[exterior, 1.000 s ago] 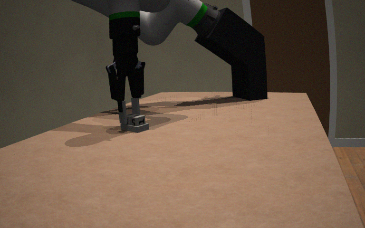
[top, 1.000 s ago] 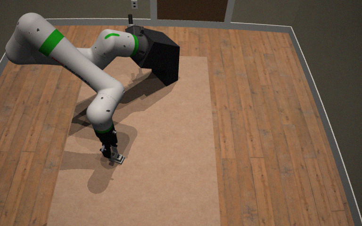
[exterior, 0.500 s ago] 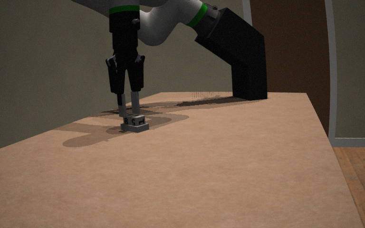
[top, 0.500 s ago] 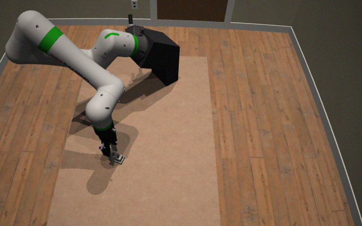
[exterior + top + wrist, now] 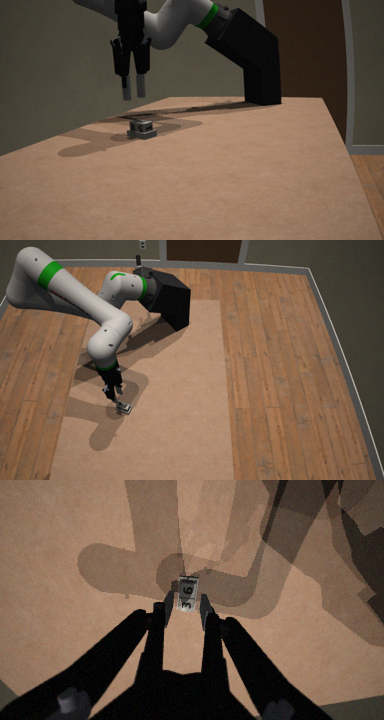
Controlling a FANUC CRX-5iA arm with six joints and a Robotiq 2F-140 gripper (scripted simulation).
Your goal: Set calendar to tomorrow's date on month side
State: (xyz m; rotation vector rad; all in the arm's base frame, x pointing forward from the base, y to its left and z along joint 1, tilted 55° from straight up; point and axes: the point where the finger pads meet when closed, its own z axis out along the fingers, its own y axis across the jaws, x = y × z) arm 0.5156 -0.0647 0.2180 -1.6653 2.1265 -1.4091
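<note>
Two cubes (image 5: 140,126); one tray (image 5: 145,134); one hand (image 5: 132,90)
</note>
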